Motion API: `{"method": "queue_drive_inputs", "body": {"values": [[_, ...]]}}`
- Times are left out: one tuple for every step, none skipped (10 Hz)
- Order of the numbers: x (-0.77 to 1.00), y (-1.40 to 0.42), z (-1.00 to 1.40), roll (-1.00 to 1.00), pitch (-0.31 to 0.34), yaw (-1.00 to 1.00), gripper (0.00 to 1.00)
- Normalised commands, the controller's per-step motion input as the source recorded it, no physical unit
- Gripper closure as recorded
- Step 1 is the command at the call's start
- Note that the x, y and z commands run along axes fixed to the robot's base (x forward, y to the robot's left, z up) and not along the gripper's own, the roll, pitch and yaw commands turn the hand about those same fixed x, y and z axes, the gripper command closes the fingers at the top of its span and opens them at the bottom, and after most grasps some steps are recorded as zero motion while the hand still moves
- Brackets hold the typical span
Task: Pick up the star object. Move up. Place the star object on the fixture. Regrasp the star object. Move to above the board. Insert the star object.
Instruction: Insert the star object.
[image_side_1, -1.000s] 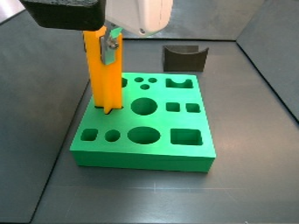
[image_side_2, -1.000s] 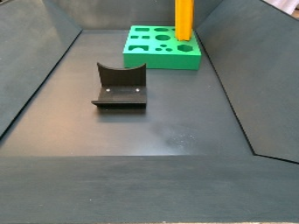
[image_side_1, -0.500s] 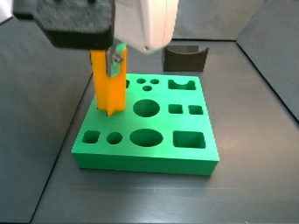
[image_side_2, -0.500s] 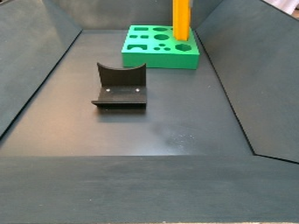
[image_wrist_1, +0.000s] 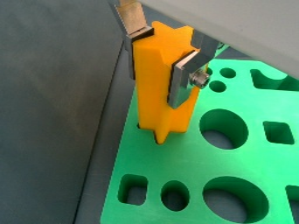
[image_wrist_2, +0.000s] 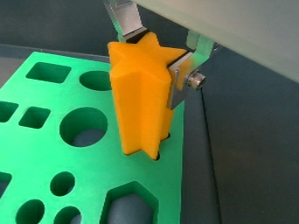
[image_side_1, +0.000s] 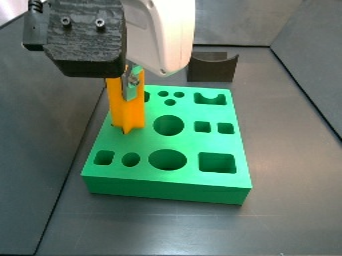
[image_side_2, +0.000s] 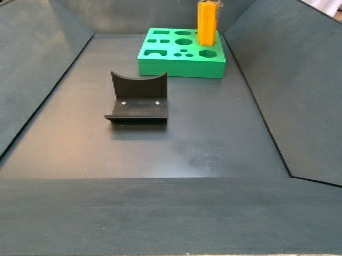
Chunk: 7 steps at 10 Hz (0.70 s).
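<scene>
Pincer (image_wrist_1: 163, 54) clamps star object (image_wrist_1: 160, 87), upright in board (image_wrist_1: 233, 175) hole.

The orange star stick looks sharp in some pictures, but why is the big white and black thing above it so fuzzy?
In a side view the claw and arm sit close to the camera, so they blur, while the star object and green board stay sharp. In both wrist views the star object is crisp and evenly lit, without glare. In the far side view it looks tiny.
</scene>
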Motion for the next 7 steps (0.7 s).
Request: {"method": "queue_drive_inputs", "body": {"values": [[0.0,0.0,-0.89,-0.1,-0.107,0.07,1.0],[0.0,0.0,-0.87,-0.1,-0.12,0.05,1.0],[0.0,0.0,-0.85,-0.09,-0.131,0.01,1.0],[0.0,0.0,-0.81,-0.1,-0.149,0.0,1.0],[0.0,0.0,-0.79,-0.11,-0.159,0.0,1.0],[0.0,0.0,-0.77,-0.12,-0.169,0.0,1.0],[0.0,0.0,-0.77,-0.11,-0.164,0.0,1.0]]}}
